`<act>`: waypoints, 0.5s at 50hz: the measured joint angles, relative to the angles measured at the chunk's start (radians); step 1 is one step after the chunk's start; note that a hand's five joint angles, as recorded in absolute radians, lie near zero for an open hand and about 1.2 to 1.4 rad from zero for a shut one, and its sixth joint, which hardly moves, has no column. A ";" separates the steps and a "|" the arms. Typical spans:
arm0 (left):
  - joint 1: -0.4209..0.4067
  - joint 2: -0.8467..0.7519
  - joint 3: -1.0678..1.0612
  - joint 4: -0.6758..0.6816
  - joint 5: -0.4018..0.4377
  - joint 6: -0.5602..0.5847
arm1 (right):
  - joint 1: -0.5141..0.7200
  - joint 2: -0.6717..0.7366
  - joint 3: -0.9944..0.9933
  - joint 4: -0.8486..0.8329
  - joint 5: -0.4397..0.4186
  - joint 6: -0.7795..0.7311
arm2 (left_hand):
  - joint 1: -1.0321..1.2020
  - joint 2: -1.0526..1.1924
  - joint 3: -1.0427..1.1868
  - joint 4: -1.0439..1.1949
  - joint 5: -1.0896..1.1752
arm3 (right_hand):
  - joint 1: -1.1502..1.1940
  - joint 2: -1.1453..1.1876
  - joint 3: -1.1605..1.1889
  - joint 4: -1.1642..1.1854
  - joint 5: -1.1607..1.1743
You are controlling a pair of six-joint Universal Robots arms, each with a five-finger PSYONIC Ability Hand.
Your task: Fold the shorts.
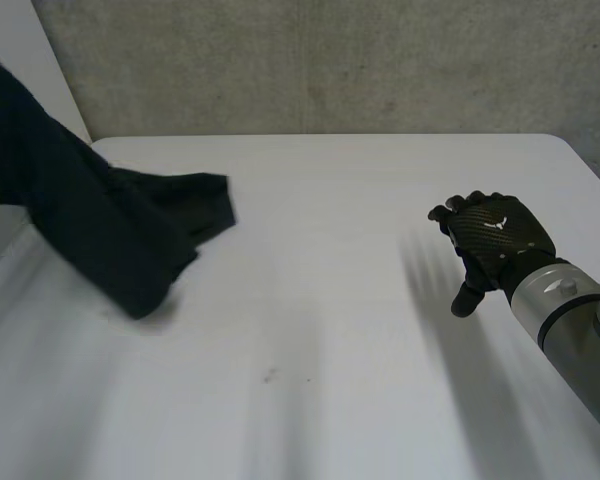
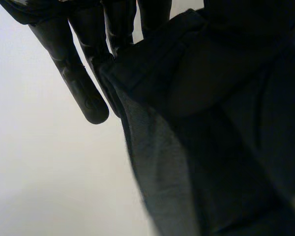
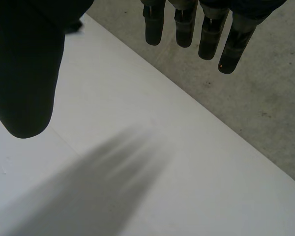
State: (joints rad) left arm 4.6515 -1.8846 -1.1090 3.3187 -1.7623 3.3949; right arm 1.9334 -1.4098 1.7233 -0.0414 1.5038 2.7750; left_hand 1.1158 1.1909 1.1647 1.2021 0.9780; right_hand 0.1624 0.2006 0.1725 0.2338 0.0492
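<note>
Shorts in left hand, right hand relaxed

Dark shorts hang in from the left, and the right robot hand hovers at the right.
The shorts slope down from the upper-left edge, their bunched lower end touching the white worktop. The right robot hand is above the worktop, well apart from the shorts, back upward, fingers relaxed and holding nothing. A grey wall stands behind.

All three views onto table
</note>
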 measured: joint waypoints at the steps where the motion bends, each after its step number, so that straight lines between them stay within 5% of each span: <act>1: -0.021 -0.002 0.009 0.011 0.004 0.000 | 0.001 -0.001 0.002 0.000 0.000 0.000 | 0.000 0.000 0.000 0.000 0.000 | 0.000 0.000 0.000 0.000 0.000; 3: -0.021 -0.002 0.009 0.011 0.004 0.000 | 0.001 -0.001 0.002 0.000 0.000 0.000 | 0.000 0.000 0.000 0.000 0.000 | 0.000 0.000 0.000 0.000 0.000; 4: -0.117 -0.027 0.026 0.051 0.032 0.000 | 0.001 -0.003 0.006 0.000 0.001 0.001 | 0.001 0.006 0.015 0.002 0.000 | 0.000 0.000 0.000 0.000 0.000; 7: -0.180 -0.050 0.029 0.073 0.062 0.000 | 0.001 -0.004 0.008 0.000 0.002 0.001 | 0.001 0.006 0.016 0.003 0.000 | 0.000 0.000 0.000 0.000 0.000; 14: -0.465 -0.194 0.009 0.136 0.284 0.002 | -0.010 -0.019 0.013 -0.001 0.007 0.003 | 0.001 0.007 0.016 0.003 0.000 | 0.000 0.000 0.000 0.000 0.000; 22: -0.625 -0.339 -0.029 0.135 0.442 0.006 | -0.025 -0.035 0.015 0.000 0.009 0.013 | 0.001 0.006 0.016 0.003 0.000 | 0.000 0.000 0.000 0.000 0.000; 25: -0.673 -0.382 -0.040 0.129 0.475 0.007 | -0.043 -0.036 0.015 0.000 0.008 0.014 | -0.139 -0.204 -0.164 -0.199 -0.153 | 0.000 0.000 0.000 0.000 0.000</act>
State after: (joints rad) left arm 3.9787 -2.2662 -1.1493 3.4476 -1.2876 3.4021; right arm 1.8904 -1.4455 1.7381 -0.0415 1.5118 2.7890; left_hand 0.9765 0.9868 1.0010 1.0033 0.8245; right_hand 0.1624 0.2006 0.1725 0.2339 0.0492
